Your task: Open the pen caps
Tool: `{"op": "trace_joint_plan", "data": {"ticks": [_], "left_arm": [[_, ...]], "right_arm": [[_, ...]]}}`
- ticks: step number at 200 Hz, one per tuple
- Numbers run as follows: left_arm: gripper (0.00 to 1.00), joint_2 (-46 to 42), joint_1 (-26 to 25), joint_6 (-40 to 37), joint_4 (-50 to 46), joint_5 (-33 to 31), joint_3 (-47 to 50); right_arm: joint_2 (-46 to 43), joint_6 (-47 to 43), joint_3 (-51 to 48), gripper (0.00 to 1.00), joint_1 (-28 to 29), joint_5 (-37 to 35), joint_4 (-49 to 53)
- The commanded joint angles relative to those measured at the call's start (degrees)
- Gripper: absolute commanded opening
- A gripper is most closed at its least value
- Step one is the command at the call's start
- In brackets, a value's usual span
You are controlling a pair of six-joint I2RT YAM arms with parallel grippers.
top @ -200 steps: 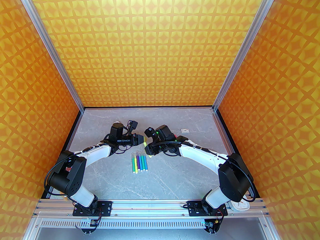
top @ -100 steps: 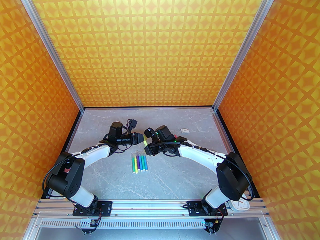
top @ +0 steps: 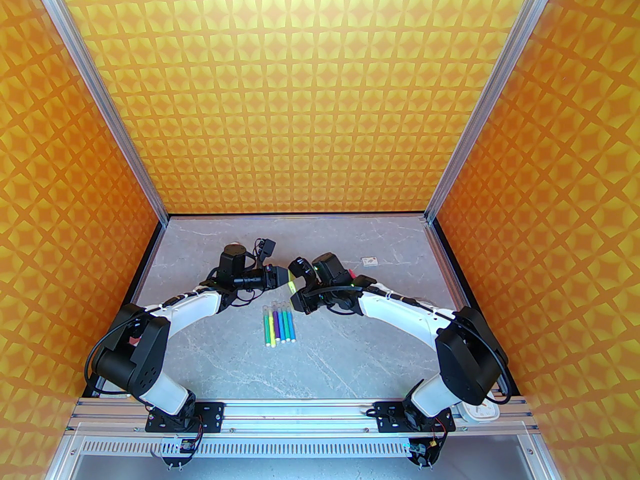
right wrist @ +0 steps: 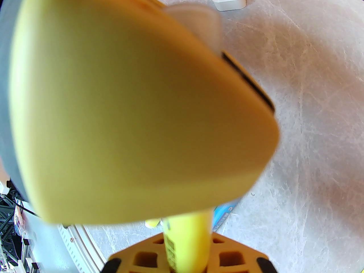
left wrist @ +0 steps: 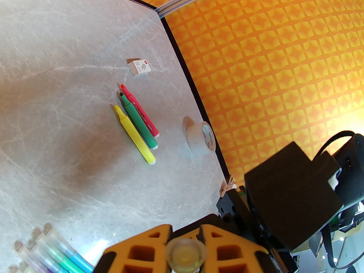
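Top external view has the left hand (top: 284, 279) and the right hand (top: 301, 294) meeting nose to nose above the tabletop (top: 350, 358), just beyond the row of capped pens (top: 279, 324) lying side by side. The right hand is clamped narrow on the barrel of a yellow pen (right wrist: 187, 237). The left hand is closed tight on that pen's translucent cap (left wrist: 186, 254), whose round end shows between its fingers. Three uncapped pens (left wrist: 136, 124) lie well apart from the row, near a tape roll (left wrist: 202, 139).

The cap looks seated, so the pull apart appears not yet made. The main risk is slip: the cap is smooth and small, and the grip covers little of it, so a straight pull may slide the pads off. A pull off the pen's axis could jam the cap or twist the barrel in the right hand. If the cap pops free suddenly, pen or cap may fall onto the row below and scatter it.
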State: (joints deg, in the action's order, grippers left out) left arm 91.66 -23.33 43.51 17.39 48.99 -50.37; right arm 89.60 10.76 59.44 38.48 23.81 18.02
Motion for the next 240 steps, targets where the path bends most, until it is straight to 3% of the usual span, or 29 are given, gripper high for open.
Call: {"op": "trace_joint_plan", "data": {"ticks": [1, 96, 169, 203, 240], "left_arm": [[0.0, 0.46, 1.56, 1.49, 1.53, -4.44, -1.54], [0.0, -1.78, 3.21, -0.35, -6.54, -11.78, -2.52], [0.0, -3.17, 3.21, -18.65, -42.62, -34.35, -9.34], [0.0, -1.05, 3.21, -22.57, -51.66, -42.3, -11.44], [0.0, 3.04, 3.29, -24.18, -57.05, -49.26, -13.41]], "right_arm": [[-2.23, -1.33, -3.14, 0.0, -0.25, -0.22, 4.88], [-6.45, -3.06, -7.83, 0.0, -0.22, -1.35, 6.97], [-0.3, -2.76, -0.39, 0.0, -1.12, -21.56, 13.36], [5.36, -2.83, 4.72, 0.0, -1.12, -31.56, 18.07], [9.59, -3.2, 7.51, 0.0, -1.29, -36.54, 20.5]]}}
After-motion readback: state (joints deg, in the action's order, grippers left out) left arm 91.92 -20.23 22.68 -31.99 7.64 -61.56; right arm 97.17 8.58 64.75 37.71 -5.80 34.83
